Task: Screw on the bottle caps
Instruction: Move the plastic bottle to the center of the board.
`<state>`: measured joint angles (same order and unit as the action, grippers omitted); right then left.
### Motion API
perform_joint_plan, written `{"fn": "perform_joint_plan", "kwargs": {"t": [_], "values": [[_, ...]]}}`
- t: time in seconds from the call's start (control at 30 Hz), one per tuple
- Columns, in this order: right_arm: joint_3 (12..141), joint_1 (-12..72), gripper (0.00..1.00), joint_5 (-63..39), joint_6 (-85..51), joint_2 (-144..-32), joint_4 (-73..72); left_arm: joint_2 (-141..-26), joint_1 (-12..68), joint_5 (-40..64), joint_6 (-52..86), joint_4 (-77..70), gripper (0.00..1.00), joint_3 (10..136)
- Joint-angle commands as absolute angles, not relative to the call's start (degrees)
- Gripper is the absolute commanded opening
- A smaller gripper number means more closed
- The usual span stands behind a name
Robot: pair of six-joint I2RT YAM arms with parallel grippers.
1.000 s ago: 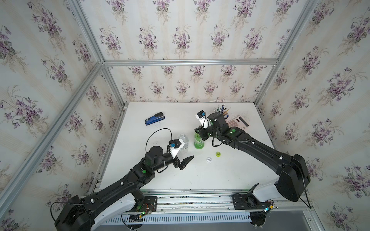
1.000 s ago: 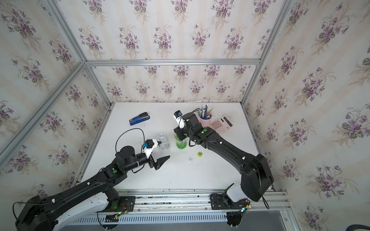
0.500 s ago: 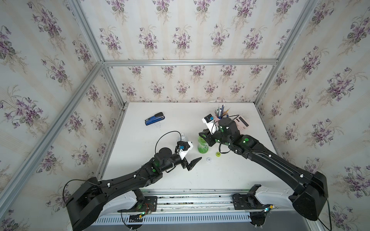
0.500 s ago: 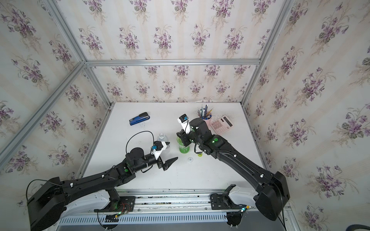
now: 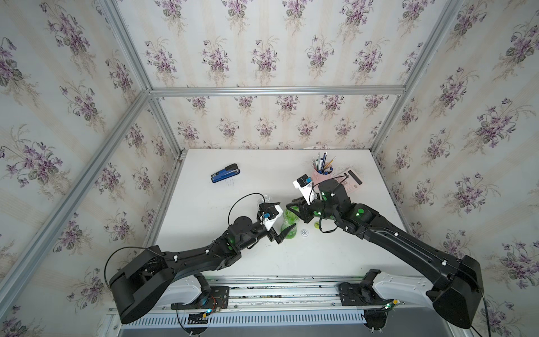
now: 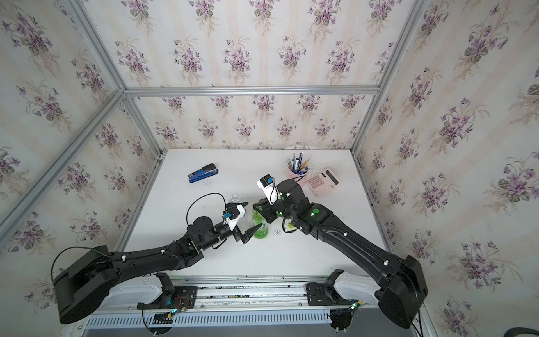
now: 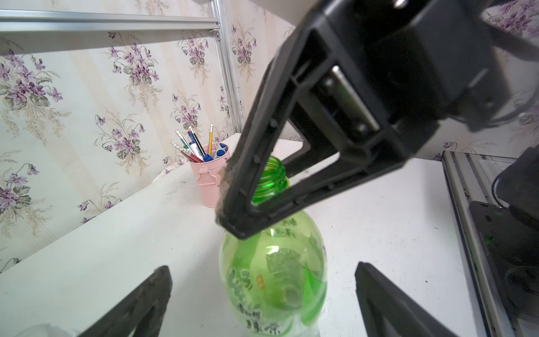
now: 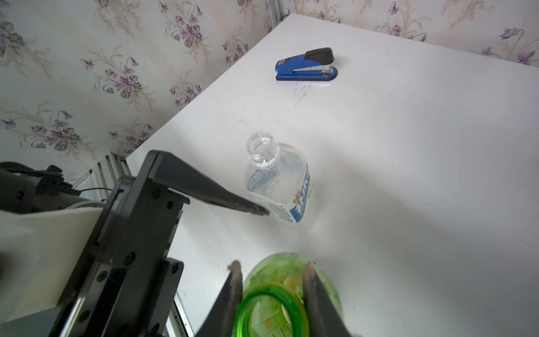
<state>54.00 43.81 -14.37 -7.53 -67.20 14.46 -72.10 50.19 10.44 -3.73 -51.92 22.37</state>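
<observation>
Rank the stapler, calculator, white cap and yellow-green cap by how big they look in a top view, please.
1. calculator, the largest.
2. stapler, a little smaller.
3. white cap and yellow-green cap: both tiny, and too alike to rank against each other.

Clear bottle point(image 5: 266, 199) and white cap point(image 5: 304, 232) flank green bottle point(image 5: 287, 218); open table point(image 5: 198, 201) toward stapler point(image 5: 225, 173).

Left fingers point(image 7: 140, 303) wide apart; right fingers point(image 8: 232, 297) close together, angled downward.
</observation>
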Motion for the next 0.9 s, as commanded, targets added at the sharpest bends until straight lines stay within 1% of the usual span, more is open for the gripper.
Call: {"fn": "perform_joint_plan", "kwargs": {"t": [0.0, 0.3, 0.53, 0.7, 0.77, 0.8, 0.83, 0.87], "values": [[52.91, 44.78, 0.2, -12.89, -7.05, -65.74, 11.75, -73.11, 50.92, 9.64, -4.71, -56.4, 1.0, 21.33], [48.63, 46.58, 0.2, -12.06, -6.26, -64.68, 7.54, -76.23, 51.78, 8.74, -3.42, -61.99, 0.98, 19.25], [47.99, 47.77, 0.2, -9.53, -6.06, -66.7, 6.43, -80.41, 51.86, 10.32, -2.8, -64.55, 0.85, 20.15], [48.21, 48.16, 0.21, -8.83, -5.81, -67.65, 7.01, -79.39, 51.86, 9.78, -2.85, -64.65, 0.75, 19.43], [48.46, 48.38, 0.21, -8.67, -5.71, -68.14, 7.26, -79.19, 51.86, 9.13, -3.16, -63.96, 0.73, 19.42], [48.51, 48.36, 0.21, -8.88, -5.63, -68.37, 7.34, -79.27, 51.86, 8.77, -3.27, -64.03, 0.71, 19.26], [48.6, 48.36, 0.22, -9.33, -5.55, -68.47, 7.37, -79.57, 51.86, 8.38, -3.25, -64.66, 0.68, 18.94], [48.67, 48.34, 0.24, -9.46, -5.54, -68.48, 7.48, -79.74, 51.82, 8.22, -3.18, -65.38, 0.68, 18.66]]}}
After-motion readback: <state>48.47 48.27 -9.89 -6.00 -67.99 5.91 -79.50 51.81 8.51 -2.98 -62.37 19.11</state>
